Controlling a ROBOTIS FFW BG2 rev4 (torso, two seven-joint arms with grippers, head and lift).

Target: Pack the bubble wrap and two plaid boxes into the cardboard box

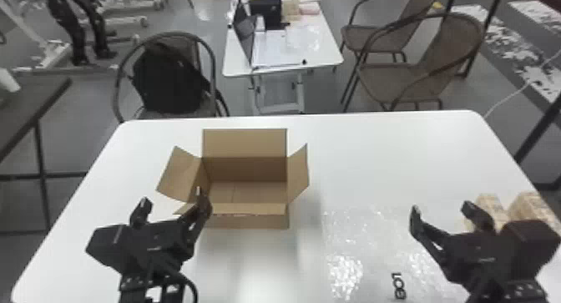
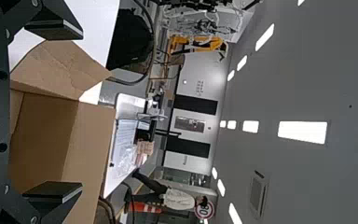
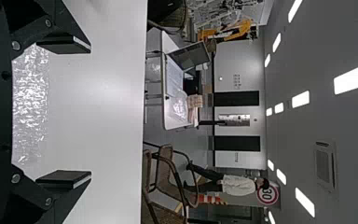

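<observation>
In the head view my left gripper (image 1: 171, 203) stands open by the near left corner of the cardboard box (image 1: 246, 216), whose flaps are spread and whose inside holds nothing. My right gripper (image 1: 441, 210) is open above the right part of the bubble wrap (image 1: 359, 248), which lies flat on the table. Two plaid boxes (image 1: 492, 206) (image 1: 532, 206) stand at the right edge, partly hidden behind the right gripper. The left wrist view has the open left gripper (image 2: 56, 114) before the cardboard box (image 2: 46, 140); the right wrist view has the open right gripper (image 3: 65, 112) and bubble wrap (image 3: 30, 102).
The white table (image 1: 396, 156) carries all these things. Beyond its far edge are a chair with a black backpack (image 1: 169, 79), a second table (image 1: 300, 43) with a laptop, and brown chairs (image 1: 421, 72). A dark table (image 1: 29, 97) stands off to the left.
</observation>
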